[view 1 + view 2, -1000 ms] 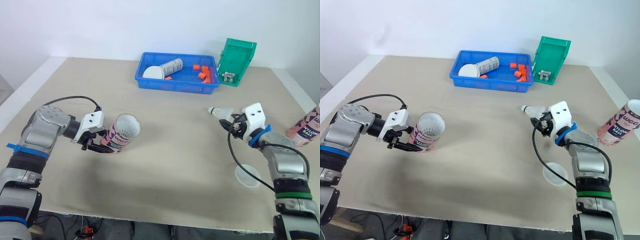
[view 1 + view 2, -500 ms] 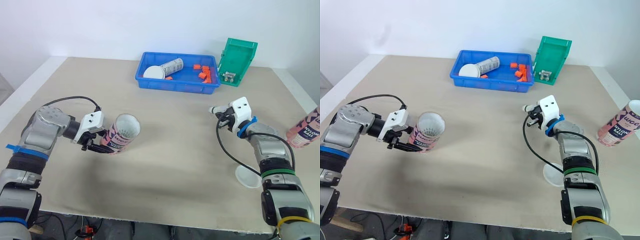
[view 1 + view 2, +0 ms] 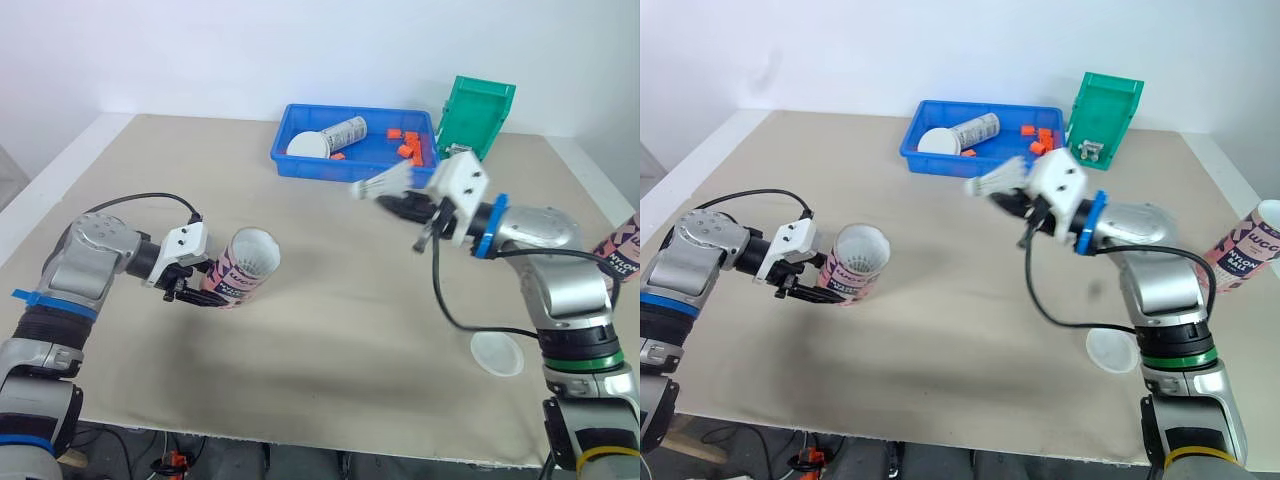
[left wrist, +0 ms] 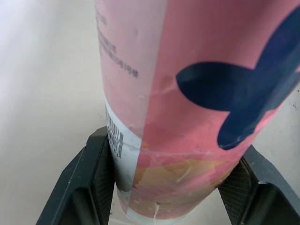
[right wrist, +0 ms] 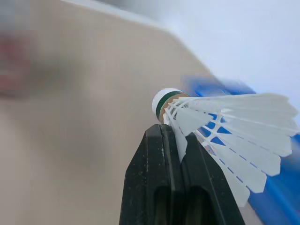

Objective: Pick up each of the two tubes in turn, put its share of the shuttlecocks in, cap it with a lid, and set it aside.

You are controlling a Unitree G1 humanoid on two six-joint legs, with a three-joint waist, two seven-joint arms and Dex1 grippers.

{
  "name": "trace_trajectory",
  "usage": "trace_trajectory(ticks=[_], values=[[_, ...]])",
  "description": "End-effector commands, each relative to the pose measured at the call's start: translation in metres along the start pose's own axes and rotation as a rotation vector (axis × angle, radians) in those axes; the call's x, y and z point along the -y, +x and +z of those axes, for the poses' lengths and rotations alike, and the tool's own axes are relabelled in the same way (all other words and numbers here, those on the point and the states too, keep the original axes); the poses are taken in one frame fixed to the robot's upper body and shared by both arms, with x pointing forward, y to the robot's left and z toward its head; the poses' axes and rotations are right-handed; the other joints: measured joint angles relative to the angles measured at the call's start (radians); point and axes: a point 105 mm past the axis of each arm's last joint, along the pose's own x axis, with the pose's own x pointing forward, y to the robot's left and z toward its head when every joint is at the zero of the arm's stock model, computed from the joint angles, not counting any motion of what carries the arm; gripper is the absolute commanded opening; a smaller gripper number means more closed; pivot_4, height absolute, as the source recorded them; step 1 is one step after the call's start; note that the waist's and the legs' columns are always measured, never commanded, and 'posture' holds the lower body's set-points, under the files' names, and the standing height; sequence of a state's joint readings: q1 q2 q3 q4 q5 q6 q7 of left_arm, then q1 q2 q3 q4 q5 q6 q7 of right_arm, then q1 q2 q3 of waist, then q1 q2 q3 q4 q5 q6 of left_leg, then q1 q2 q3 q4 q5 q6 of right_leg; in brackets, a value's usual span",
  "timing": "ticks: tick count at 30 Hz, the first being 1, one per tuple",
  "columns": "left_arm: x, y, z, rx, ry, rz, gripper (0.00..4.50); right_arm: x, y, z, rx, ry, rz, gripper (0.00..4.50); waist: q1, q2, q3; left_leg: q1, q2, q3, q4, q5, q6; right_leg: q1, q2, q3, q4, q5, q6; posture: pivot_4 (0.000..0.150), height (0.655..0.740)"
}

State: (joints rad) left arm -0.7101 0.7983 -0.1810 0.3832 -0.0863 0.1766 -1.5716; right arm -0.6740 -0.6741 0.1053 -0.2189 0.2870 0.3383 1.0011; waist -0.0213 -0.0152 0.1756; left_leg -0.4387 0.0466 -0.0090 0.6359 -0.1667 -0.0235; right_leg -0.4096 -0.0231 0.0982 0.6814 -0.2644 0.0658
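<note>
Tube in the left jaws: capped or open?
Open. The tube shows a bare round mouth, uncapped; a lid lies flat on the table.

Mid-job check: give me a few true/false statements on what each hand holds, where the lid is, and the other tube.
1. The left hand is shut on a tilted pink tube. True.
2. The right hand is empty. False: it pinches a white shuttlecock.
3. The lid caps the held tube. False: it lies on the table by the right arm, and the tube's mouth is open.
4. A second pink tube stands at the table's right edge. True.
</note>
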Motion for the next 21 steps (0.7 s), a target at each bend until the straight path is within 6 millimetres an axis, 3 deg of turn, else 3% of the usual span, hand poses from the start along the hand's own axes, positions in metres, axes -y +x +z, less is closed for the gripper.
trace_trajectory(ticks=[1,9,15,16,18,21], values=[[0.003,0.012,-0.002,-0.012,-0.003,-0.038,2.63,-0.024,0.013,0.041,0.070,-0.174,0.217,0.05,0.000,0.000,0.000,0.000,0.000,0.000,0.000,0.000,0.000,0.000,0.000,0.000,0.000,0.000,0.000,0.150,0.7079],[0.005,0.016,0.000,0.002,0.004,-0.042,2.63,-0.026,0.055,0.067,0.067,-0.447,0.406,0.05,0.000,0.000,0.000,0.000,0.002,0.003,0.002,0.000,0.000,-0.001,-0.001,-0.001,0.000,0.001,-0.002,0.150,0.7079],[0.004,0.014,-0.003,0.001,0.003,-0.023,2.63,-0.032,0.079,0.040,-0.071,-0.544,0.520,0.05,0.007,-0.001,0.000,-0.001,0.001,0.002,0.001,0.000,0.000,0.000,-0.002,-0.002,0.000,0.000,-0.003,0.150,0.7079],[0.005,0.014,-0.003,0.002,0.001,-0.024,2.63,-0.031,0.084,0.040,-0.075,-0.557,0.513,0.53,0.006,0.000,0.000,-0.001,0.001,0.002,0.001,0.000,0.000,0.000,-0.002,-0.002,0.000,0.000,-0.003,0.150,0.7079],[0.006,0.014,-0.003,0.002,0.000,-0.025,2.63,-0.031,0.091,0.046,-0.053,-0.552,0.518,0.93,0.004,0.000,0.000,0.000,0.001,0.003,0.001,0.000,0.000,0.000,-0.001,-0.002,0.001,0.000,-0.003,0.150,0.7079],[0.006,0.014,-0.003,0.002,0.000,-0.023,2.63,-0.034,0.092,0.060,0.027,-0.506,0.541,2.21,0.005,0.000,0.000,0.000,0.004,0.001,0.001,0.001,-0.001,0.000,0.001,-0.005,0.001,0.000,-0.005,0.150,0.7079]])
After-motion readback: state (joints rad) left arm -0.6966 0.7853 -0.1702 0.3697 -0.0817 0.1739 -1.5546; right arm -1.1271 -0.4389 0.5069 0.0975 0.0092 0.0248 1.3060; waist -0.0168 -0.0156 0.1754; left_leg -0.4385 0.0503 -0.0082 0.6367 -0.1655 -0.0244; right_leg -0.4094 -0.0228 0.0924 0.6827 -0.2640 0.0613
